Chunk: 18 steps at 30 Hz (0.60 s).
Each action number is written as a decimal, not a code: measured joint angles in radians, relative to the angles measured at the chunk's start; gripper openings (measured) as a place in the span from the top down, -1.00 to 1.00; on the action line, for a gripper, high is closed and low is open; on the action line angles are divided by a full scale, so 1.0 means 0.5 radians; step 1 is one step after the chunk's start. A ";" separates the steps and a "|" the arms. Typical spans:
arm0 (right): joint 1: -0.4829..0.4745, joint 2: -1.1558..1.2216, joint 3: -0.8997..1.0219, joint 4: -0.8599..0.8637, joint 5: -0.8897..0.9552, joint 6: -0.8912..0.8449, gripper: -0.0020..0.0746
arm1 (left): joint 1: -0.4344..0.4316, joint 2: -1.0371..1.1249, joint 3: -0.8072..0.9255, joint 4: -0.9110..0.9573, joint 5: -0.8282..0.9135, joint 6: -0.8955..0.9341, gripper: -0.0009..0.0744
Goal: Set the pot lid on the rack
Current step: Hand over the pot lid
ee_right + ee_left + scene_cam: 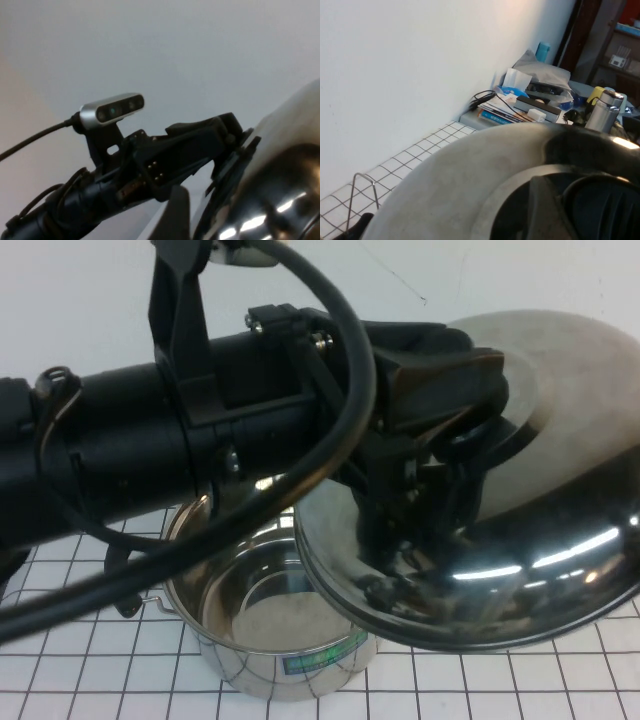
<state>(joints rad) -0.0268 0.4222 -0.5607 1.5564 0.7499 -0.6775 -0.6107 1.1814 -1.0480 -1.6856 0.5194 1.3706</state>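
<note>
My left gripper (462, 435) is shut on the black knob of the pot lid (560, 540) and holds the shiny domed lid tilted in the air, above and to the right of the open steel pot (270, 620). In the left wrist view the lid's dome (455, 185) fills the lower part, with the gripper (580, 210) on the knob. One silver wire loop of the rack (358, 174) shows beyond the lid's rim. My right gripper (179, 215) shows only as a dark part beside the lid's rim (280, 165) in the right wrist view; it is outside the high view.
The left arm and its cable (200, 440) cover much of the high view. The table has a white gridded cover (80, 660). A white wall stands behind. A cluttered desk with books and a steel flask (602, 110) lies past the table's end.
</note>
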 joint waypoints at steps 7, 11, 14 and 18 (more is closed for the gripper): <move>0.000 0.154 0.000 0.004 -0.016 0.022 -0.83 | -0.044 0.000 0.000 0.000 -0.010 -0.093 0.10; 0.000 0.314 0.000 0.068 0.094 0.005 -0.84 | -0.044 0.000 0.000 0.000 0.005 -0.101 0.10; 0.000 0.452 0.000 0.187 0.260 -0.130 -0.84 | -0.044 0.000 0.000 0.000 0.054 -0.083 0.10; 0.000 0.587 -0.036 0.220 0.374 -0.236 -0.73 | -0.044 0.039 0.000 0.000 0.112 -0.070 0.10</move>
<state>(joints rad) -0.0268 0.7159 -0.5785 1.6663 0.9371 -0.7953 -0.6326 1.2010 -1.0480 -1.6856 0.5754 1.3357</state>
